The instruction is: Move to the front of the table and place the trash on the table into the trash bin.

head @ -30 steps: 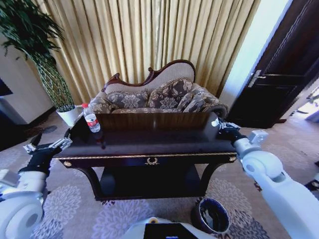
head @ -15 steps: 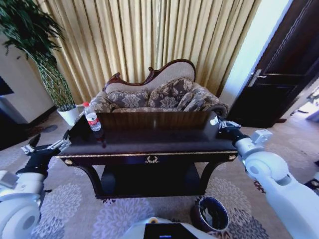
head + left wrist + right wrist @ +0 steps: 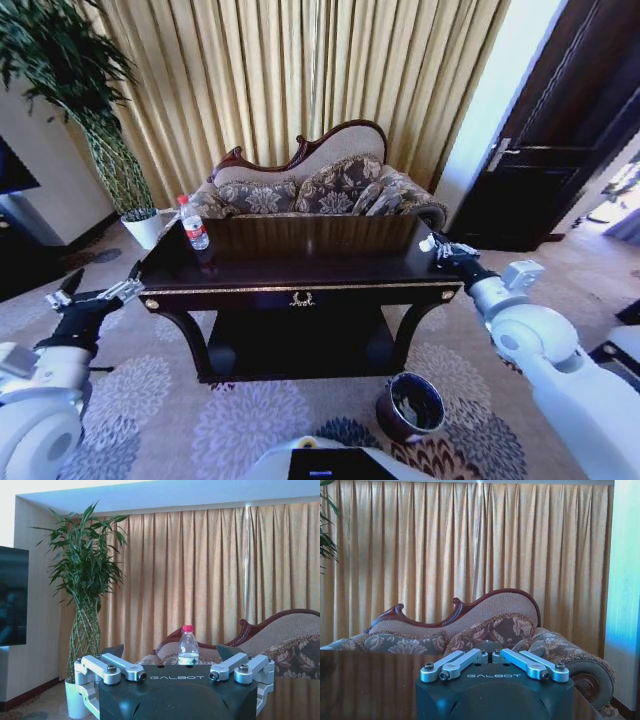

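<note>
My view has pulled back from the table; the bottle stands ahead of my spread left gripper, my right gripper pressed together.

Warm daylight through curtains, glossy table glare, edges distorted

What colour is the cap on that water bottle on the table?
Red, on the bottle; clearest in the left wrist view.

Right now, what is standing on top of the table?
On the table, a water bottle stands upright near its far left corner. Paper scraps cannot be made out on the glossy top.
</note>
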You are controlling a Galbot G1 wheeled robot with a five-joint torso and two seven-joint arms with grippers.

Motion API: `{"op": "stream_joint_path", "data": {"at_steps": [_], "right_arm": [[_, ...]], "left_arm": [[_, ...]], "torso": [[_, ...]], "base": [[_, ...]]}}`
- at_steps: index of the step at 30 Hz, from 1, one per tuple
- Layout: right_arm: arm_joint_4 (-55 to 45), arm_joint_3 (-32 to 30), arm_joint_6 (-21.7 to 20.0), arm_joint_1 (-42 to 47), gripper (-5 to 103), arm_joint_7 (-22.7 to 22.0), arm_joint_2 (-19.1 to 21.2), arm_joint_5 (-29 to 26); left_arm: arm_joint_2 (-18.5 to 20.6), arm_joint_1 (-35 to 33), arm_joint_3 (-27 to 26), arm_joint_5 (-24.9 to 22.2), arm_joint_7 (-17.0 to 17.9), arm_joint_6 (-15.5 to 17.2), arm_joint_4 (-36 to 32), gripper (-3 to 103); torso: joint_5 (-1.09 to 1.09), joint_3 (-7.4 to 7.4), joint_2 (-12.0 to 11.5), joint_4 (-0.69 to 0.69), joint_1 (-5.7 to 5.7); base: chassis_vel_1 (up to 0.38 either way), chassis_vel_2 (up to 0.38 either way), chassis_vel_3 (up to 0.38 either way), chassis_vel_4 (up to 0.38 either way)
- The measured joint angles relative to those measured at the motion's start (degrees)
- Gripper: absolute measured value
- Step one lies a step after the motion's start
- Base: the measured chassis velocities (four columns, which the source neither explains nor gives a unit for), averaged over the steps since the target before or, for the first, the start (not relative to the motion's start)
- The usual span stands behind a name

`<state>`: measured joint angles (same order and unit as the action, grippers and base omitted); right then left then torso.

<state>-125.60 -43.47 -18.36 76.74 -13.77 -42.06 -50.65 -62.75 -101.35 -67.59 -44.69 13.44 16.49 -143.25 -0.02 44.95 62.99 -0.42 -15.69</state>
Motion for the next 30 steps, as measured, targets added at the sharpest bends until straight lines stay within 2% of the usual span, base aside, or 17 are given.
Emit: {"op": "stream_joint_path", "data": {"at_steps": [19,29,30], "right_arm": [[-0.12,-0.09,0.11,0.44,0,-0.07,-0.27,0.42],[1.71,2.86,0.79,2.04,0,0.98,-2.57,3.80],[3.85,3.82,1.39,2.66,0,2.06,-3.71,6.02]], "left_arm": [[-0.39,0.08,0.07,0.01,-0.09,-0.17,0.01,100],[-0.84,-0.10,0.27,0.12,-0.10,-0.20,0.01,100],[-0.88,-0.06,0.24,0.12,-0.10,-0.23,0.01,100]], "torso": [[0.00,0.00,0.00,0.00,0.00],[-0.01,0.00,0.00,0.00,0.00],[-0.01,0.02,-0.01,0.00,-0.03]], "base": [[0.150,-0.156,-0.149,0.148],[0.053,-0.052,-0.051,0.041],[0.000,0.000,0.000,0.000]]}}
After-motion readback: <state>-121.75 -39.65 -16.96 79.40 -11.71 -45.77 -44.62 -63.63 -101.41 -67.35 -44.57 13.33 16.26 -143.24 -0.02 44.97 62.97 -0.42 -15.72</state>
